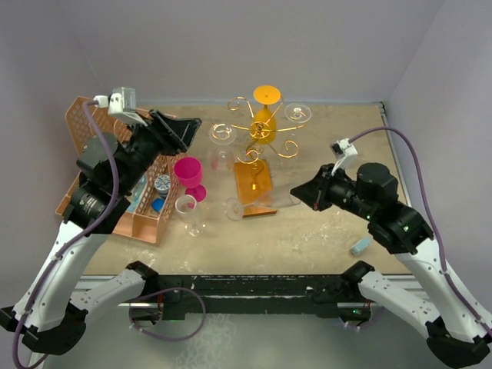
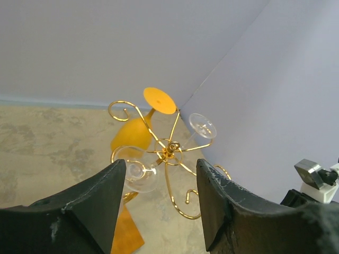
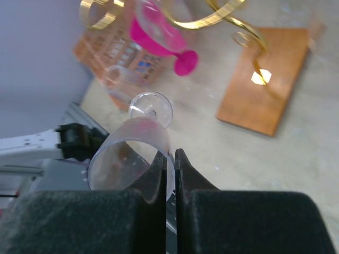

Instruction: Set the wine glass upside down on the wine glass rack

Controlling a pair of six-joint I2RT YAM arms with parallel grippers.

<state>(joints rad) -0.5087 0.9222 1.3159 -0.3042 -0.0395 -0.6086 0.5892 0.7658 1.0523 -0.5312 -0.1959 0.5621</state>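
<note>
Top view: right gripper (image 1: 298,196) clamped on rim of clear wine glass (image 1: 265,202). Glass held sideways, foot pointing left, well above near end of wine glass rack (image 1: 261,132) base. Likely mid-turn toward a free curl. Orange glass (image 1: 264,127) and hung clear glasses (image 1: 221,135) already on rack, upside down.

Left wrist view: left gripper (image 2: 160,169) half open, empty, facing rack. Probably standing by.

Right wrist view: fingers (image 3: 151,177) pinched glass wall tight, so bowl couldn't slip during inversion.

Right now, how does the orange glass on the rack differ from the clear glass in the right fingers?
The orange glass is opaque; the clear glass is see-through. The orange glass hangs upside down on the rack, foot up; the clear glass is tipped sideways, rim pinched by the right fingers. Both are stemmed wine glasses.
</note>
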